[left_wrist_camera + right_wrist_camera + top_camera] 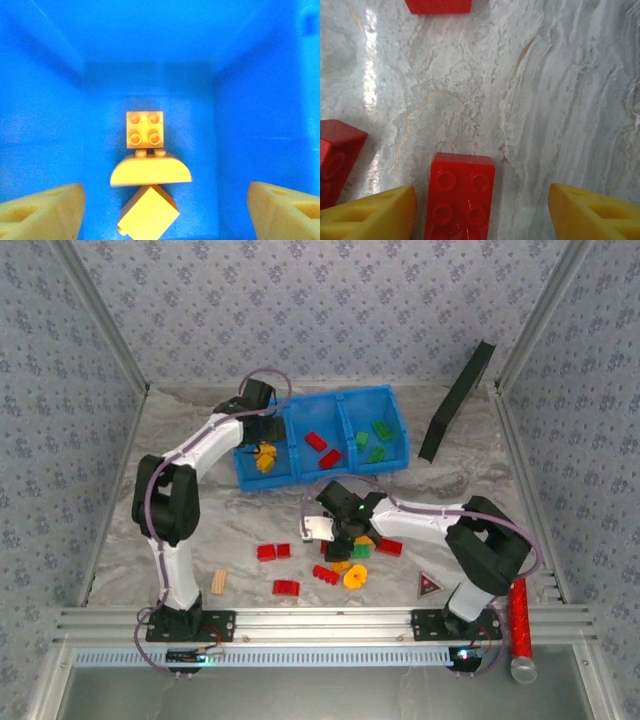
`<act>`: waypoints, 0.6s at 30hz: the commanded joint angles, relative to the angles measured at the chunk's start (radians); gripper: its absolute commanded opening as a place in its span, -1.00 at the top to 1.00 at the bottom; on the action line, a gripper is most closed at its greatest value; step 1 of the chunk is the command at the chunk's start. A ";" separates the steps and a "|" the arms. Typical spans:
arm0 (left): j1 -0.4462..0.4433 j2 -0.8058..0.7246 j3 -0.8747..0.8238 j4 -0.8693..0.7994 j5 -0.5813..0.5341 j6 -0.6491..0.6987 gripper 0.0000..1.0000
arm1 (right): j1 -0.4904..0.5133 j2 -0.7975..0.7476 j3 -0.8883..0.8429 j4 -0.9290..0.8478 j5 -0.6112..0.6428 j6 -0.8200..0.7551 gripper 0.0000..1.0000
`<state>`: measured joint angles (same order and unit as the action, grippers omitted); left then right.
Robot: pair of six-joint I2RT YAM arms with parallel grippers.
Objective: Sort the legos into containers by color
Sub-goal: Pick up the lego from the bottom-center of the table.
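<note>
Bin: one blue bin [340, 395] with three compartments side by side, at the far middle of the tabletop [460, 470].
Left compartment: three yellow bricks [145, 130]. One is a four-stud square, one an arched piece against its near edge, and one a tilted square below that.
Middle compartment: two red bricks [316, 440].
Right compartment: three green bricks [382, 428].
Loose on the tabletop: about five red pieces [286, 587], one green piece [359, 550], and one yellow ring [354, 578] with an orange bit beside it. Your count near the right arm is uncertain, since the arm covers part of the cluster.
Other items: one tan block [218, 581] and one dark triangle [428, 587].
Left claw [164, 210]: spread wide above the left compartment, gripping nothing, pads clear of the bricks.
Right claw [482, 215]: spread wide, low over the tabletop. A studs-up red brick [460, 195] lies between the pads, just beside the left one. You cannot tell whether they touch. Two more reds sit at the edges of the wrist view.
</note>
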<state>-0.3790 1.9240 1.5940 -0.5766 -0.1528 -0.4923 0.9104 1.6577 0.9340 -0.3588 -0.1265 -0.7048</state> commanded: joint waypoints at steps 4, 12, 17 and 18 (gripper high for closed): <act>0.023 -0.118 0.006 -0.001 0.049 0.020 -0.74 | 0.019 0.058 -0.005 0.022 0.052 -0.041 -0.16; 0.031 -0.181 -0.013 -0.015 0.074 0.022 -0.76 | 0.015 0.045 0.008 0.026 0.045 -0.024 0.55; 0.031 -0.229 -0.027 -0.041 0.075 0.040 -0.76 | -0.039 -0.055 0.037 0.026 -0.015 0.015 0.61; 0.031 -0.240 -0.031 -0.054 0.075 0.043 -0.76 | -0.053 -0.077 0.044 0.025 -0.021 0.021 0.61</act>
<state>-0.3515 1.7462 1.5711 -0.5873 -0.0921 -0.4763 0.8959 1.6627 0.9371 -0.3508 -0.1276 -0.7139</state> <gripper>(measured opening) 0.880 0.278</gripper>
